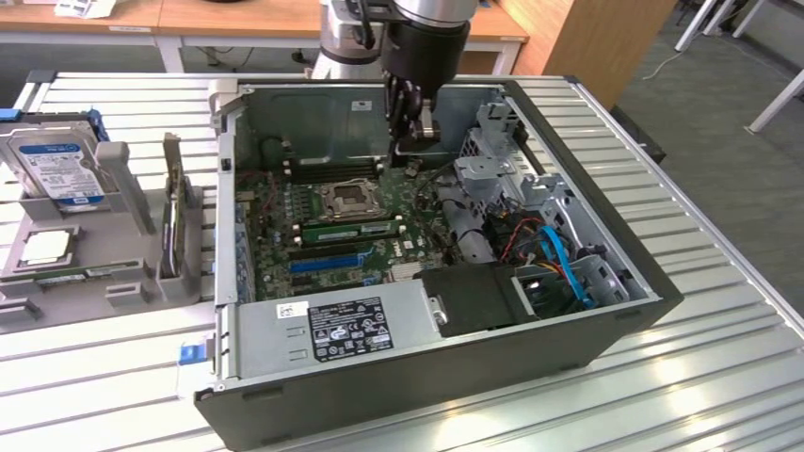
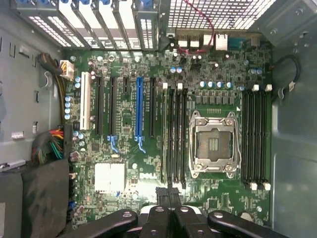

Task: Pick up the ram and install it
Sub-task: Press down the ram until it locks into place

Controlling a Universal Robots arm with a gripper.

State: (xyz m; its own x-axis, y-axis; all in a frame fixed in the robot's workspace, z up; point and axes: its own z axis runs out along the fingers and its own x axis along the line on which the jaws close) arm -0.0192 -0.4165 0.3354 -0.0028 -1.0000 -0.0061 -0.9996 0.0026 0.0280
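1. Plainly, the fingers (image 2: 162,193) of the gripper (image 1: 412,151) were seen pressed fully together, with nothing held between them. They were poised over the motherboard (image 1: 296,202) inside the open computer case (image 1: 314,113). Contact with the board could not be confirmed.
2. The ram (image 1: 349,229) was seen as a long, narrow green stick, stood on edge in a memory slot. It was placed just beside the CPU socket (image 1: 348,199), on the side towards the blue expansion slot (image 1: 329,265), and was apart from the gripper.
3. By the exterior view, the arm was shown reaching down into the case. A hard drive (image 1: 56,169) was shown in a grey tray (image 1: 120,282) at that view's left, and a labelled power supply (image 1: 339,325) along the case's near edge.
4. By the wrist view, the board was shown from straight above, with black memory slots (image 2: 255,139) ranged on both sides of the socket. Which of them carried the ram could not be told there.
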